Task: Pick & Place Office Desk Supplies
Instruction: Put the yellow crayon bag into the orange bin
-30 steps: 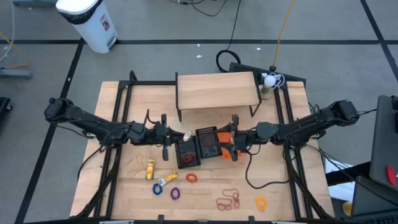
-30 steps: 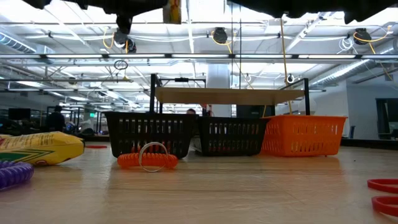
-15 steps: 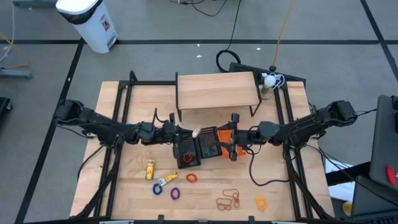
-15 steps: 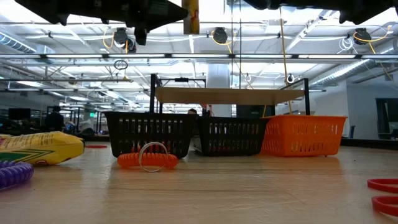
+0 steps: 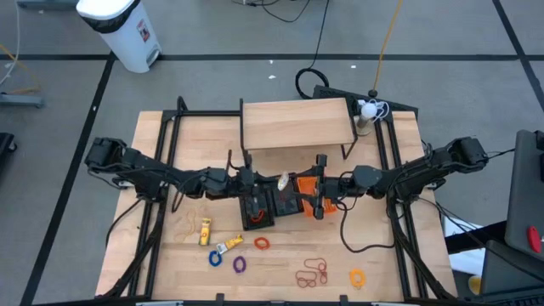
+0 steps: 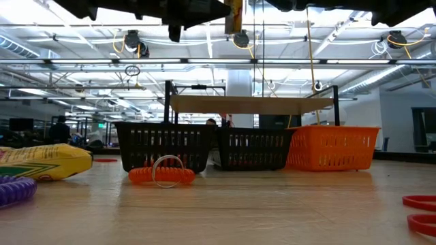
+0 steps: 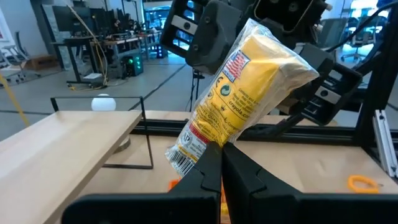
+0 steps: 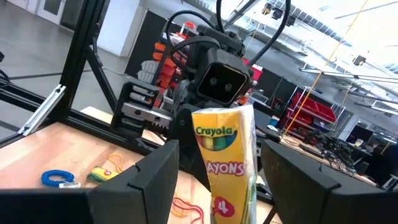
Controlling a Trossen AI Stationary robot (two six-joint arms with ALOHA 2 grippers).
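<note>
Crayon packet: small yellow Crayola packet (image 7: 249, 106), held aloft above the black mesh baskets (image 5: 257, 206) mid-table
Writing: "Crayola", "crayola.com", a barcode
Left gripper (image 7: 219, 163): fingers pressed together, pinching the packet's lower edge; arm reaches across from the left
Right gripper (image 8: 217, 180): fingers spread apart, empty, facing the packet beside the orange basket (image 5: 303, 194)
Loose supplies: coloured rings and elastic loops (image 5: 312, 272) on the table's near side

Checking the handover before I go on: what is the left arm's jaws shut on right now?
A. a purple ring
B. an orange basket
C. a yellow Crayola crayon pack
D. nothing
C: the left wrist view shows the left gripper pinching the end of the yellow crayon pack, raised between the two arms.
</note>
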